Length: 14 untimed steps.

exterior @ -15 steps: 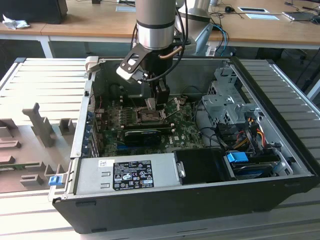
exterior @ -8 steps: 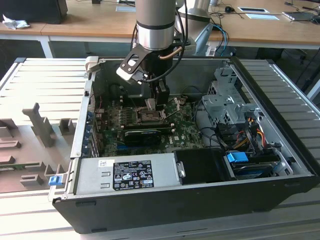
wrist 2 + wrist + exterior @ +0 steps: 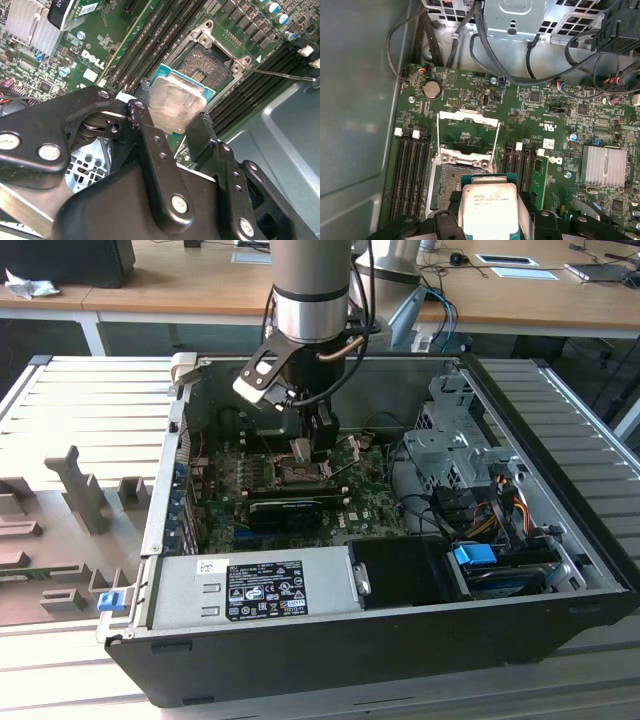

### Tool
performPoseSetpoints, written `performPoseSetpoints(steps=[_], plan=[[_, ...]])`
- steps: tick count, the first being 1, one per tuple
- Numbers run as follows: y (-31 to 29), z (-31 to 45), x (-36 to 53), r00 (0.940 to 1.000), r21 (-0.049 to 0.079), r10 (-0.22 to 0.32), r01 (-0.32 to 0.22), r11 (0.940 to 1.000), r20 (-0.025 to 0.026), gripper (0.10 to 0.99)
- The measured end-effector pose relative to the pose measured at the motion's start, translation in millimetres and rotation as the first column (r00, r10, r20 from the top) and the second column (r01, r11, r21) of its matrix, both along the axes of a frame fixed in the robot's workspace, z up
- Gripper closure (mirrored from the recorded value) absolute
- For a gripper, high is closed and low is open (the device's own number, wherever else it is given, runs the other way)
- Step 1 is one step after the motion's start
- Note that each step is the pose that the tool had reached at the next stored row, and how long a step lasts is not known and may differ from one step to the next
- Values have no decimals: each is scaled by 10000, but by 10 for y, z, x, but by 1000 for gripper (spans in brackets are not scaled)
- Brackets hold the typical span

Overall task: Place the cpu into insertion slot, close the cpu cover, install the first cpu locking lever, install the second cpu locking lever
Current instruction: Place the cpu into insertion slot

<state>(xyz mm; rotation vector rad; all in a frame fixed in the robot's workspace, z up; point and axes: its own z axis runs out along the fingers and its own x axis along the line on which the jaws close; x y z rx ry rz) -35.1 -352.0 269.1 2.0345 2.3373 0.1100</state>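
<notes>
Clamped on the cpu [image 3: 177, 97] with the gripper [image 3: 172, 117]; black fingers [image 3: 144, 107] drawn in to chip width, pressing two opposite edges; silvery face of the chip turned toward both wrist cameras; cpu held low over the insertion slot [image 3: 454, 186], overlapping the side away from the cover hinge, not seated; cannot tell whether touching the rim; dark contact field of the slot exposed inside the silvery rim; cpu cover [image 3: 468, 131] swung open, standing up from its hinge, green board showing through the window; in the second wrist view a locking lever [image 3: 280, 74] unlatched, thin rod reaching out from a slot corner over the memory slots [image 3: 250, 95]; more memory slots flanking the socket on both sides in the first wrist view; coin battery [image 3: 431, 90] beyond the raised cover, finned heatsink [image 3: 604, 167] well apart from the slot; in the exterior view, arm [image 3: 310, 290] reaching straight down into the opened computer case [image 3: 400, 655], gripper just above the green motherboard [image 3: 225, 475], near the long black expansion card [image 3: 290, 512]; power supply [image 3: 265, 585] along the near wall, drive cage [image 3: 450, 440] toward the exterior view's right; grey fixtures [image 3: 80, 490] on the slatted table [image 3: 60, 390] at the exterior view's left, outside the case
</notes>
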Motion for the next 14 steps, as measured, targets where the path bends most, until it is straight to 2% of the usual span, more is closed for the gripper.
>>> performPoseSetpoints(steps=[10, 14], plan=[[3, -38, 0, 9998, 1, -201, 201, 9998, 0, 557], [11, -64, 0, 9977, 0, -681, 681, 9977, 1, 557]])
